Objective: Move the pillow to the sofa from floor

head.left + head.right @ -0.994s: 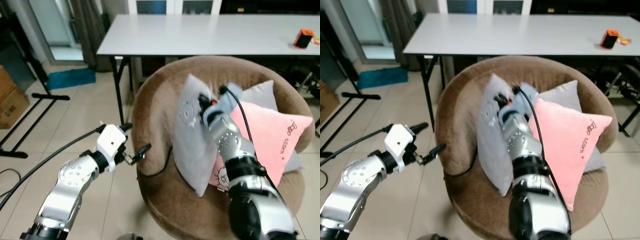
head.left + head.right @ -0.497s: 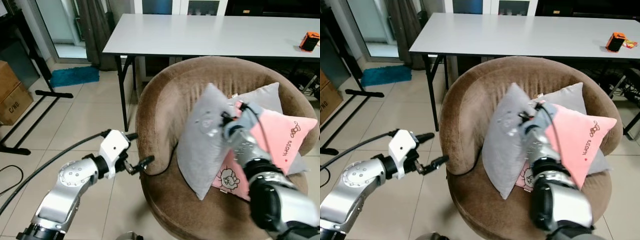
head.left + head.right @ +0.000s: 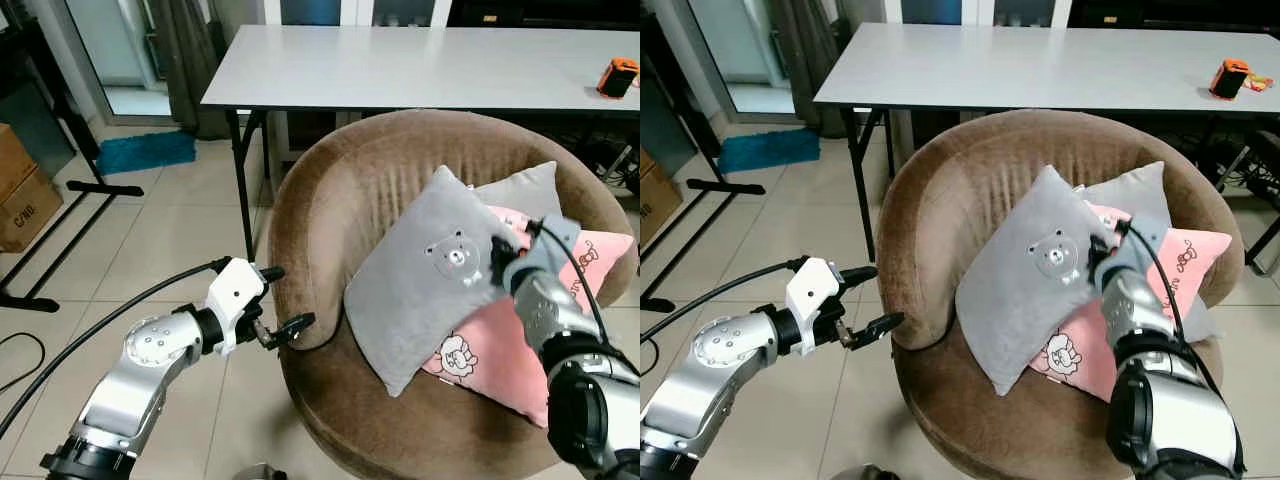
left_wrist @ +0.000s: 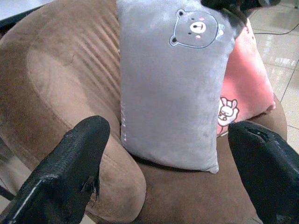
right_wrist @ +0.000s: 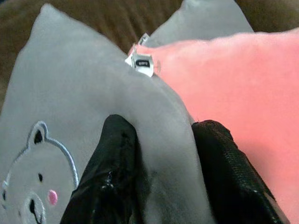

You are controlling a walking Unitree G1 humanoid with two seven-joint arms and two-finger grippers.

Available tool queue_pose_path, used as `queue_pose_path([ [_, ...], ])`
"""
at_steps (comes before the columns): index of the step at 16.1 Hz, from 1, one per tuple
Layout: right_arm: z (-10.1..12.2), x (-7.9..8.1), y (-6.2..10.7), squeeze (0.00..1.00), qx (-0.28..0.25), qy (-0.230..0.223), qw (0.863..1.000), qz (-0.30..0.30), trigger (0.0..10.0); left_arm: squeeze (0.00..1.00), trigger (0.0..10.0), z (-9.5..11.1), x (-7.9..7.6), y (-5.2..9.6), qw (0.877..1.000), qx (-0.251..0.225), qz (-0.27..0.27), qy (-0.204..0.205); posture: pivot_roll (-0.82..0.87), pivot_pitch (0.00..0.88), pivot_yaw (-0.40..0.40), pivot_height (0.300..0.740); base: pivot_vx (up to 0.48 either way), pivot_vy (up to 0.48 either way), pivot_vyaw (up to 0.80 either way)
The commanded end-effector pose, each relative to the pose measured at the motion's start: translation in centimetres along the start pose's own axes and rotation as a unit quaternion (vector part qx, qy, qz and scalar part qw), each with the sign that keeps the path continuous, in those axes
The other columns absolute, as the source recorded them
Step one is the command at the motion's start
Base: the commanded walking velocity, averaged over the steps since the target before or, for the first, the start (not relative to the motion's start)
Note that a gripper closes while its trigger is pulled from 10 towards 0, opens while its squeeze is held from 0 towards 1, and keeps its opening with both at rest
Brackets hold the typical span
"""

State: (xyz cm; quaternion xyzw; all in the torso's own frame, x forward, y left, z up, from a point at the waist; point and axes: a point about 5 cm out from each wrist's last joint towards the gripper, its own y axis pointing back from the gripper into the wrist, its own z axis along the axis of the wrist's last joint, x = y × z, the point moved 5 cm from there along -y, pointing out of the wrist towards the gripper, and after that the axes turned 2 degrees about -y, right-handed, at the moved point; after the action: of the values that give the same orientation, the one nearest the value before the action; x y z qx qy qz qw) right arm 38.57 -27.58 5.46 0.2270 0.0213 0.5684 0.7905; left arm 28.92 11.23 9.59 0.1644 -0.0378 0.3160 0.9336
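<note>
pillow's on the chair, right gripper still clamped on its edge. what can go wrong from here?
1. The right gripper pinches the edge of the grey bear pillow; pulling back before opening could drag it off the pink pillow it leans on.
2. The grey pillow stands tilted in the middle of the brown round sofa; once released it may slide toward the floor.
3. The left gripper hangs open right at the sofa's rim and could bump it.

White table (image 3: 420,65) with orange object (image 3: 612,76); cardboard box (image 3: 22,196), blue mat (image 3: 140,153) on floor.
</note>
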Motion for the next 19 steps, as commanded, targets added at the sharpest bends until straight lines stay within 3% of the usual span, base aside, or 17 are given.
queue_pose_path([
  [1,-1.2,-1.2,0.3,1.00,0.019,0.008,1.000,-0.006,10.0,0.00,10.0,0.0,-0.1,-0.2,1.000,0.001,-0.007,-0.001,-0.09,0.000,0.045,0.740,0.000,0.000,0.00],
  [4,-4.1,0.4,0.7,1.00,0.055,0.020,0.998,0.038,10.0,0.00,10.0,0.0,-0.1,-0.3,1.000,-0.001,-0.009,-0.001,-0.09,0.000,0.041,0.740,0.000,0.000,0.00],
  [5,-4.1,0.4,0.7,1.00,0.053,0.020,0.998,0.040,10.0,0.00,10.0,0.0,-0.1,-0.3,1.000,-0.002,-0.008,-0.001,-0.09,0.000,0.040,0.740,0.000,0.000,0.00],
  [7,-2.9,1.5,0.6,1.00,0.022,-0.002,0.997,0.069,10.0,0.00,10.0,0.1,0.0,-0.3,1.000,-0.004,-0.005,-0.003,-0.08,0.000,0.037,0.740,0.000,0.000,0.00],
  [8,-1.1,2.2,0.6,1.00,-0.012,-0.024,0.994,0.102,10.0,0.00,10.0,0.2,-0.1,-0.3,1.000,-0.009,-0.008,0.002,-0.08,0.000,0.029,0.740,0.000,0.000,0.00],
  [10,1.4,1.6,0.7,1.00,-0.057,-0.029,0.991,0.114,10.0,0.00,10.0,0.6,-0.6,-0.5,0.999,-0.025,-0.018,0.016,-0.08,0.000,0.021,0.740,0.000,0.000,0.00],
  [13,2.0,1.1,1.4,1.00,-0.073,-0.004,0.987,0.140,10.0,0.00,10.0,1.3,-1.3,-0.7,0.998,-0.046,-0.035,0.033,-0.09,0.000,0.023,0.740,0.000,0.000,0.00],
  [16,4.2,-1.0,3.6,1.00,-0.133,0.030,0.978,0.155,10.0,0.00,10.0,2.0,-1.8,-0.9,0.995,-0.071,-0.043,0.051,-0.10,0.000,0.022,0.740,0.000,0.000,0.00],
  [18,6.8,-2.0,5.7,1.00,-0.199,0.031,0.971,0.128,10.0,0.00,10.0,2.3,-0.3,-1.0,0.995,-0.086,0.031,0.048,-0.11,0.000,0.021,0.740,0.000,0.000,0.00],
  [19,6.3,-0.8,7.4,1.00,-0.196,0.036,0.970,0.137,10.0,0.00,10.0,2.5,0.6,-0.9,0.991,-0.099,0.083,0.043,-0.11,0.000,0.015,0.740,0.000,0.000,0.00],
])
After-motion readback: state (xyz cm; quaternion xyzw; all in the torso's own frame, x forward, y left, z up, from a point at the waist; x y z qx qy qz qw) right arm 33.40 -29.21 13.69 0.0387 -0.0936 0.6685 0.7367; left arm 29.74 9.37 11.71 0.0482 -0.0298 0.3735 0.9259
